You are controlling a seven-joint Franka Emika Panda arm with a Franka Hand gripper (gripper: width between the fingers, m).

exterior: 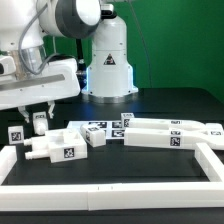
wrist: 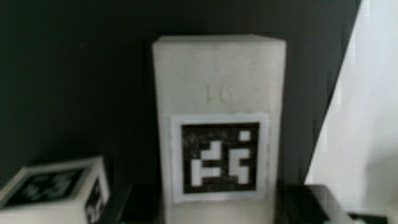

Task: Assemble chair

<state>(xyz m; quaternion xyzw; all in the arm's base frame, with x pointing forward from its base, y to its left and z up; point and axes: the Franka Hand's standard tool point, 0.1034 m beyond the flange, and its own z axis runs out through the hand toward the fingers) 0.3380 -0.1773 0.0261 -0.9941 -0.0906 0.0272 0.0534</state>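
Pinching chair leg (wrist: 217, 100) | gripper (exterior: 39, 113) closed on its tagged end | upright or flat unclear

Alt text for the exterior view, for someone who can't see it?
A white robot arm has its jaws at a small tagged chair piece, at the exterior view's left. More tagged white chair parts lie on the black table, mostly behind white border rails.
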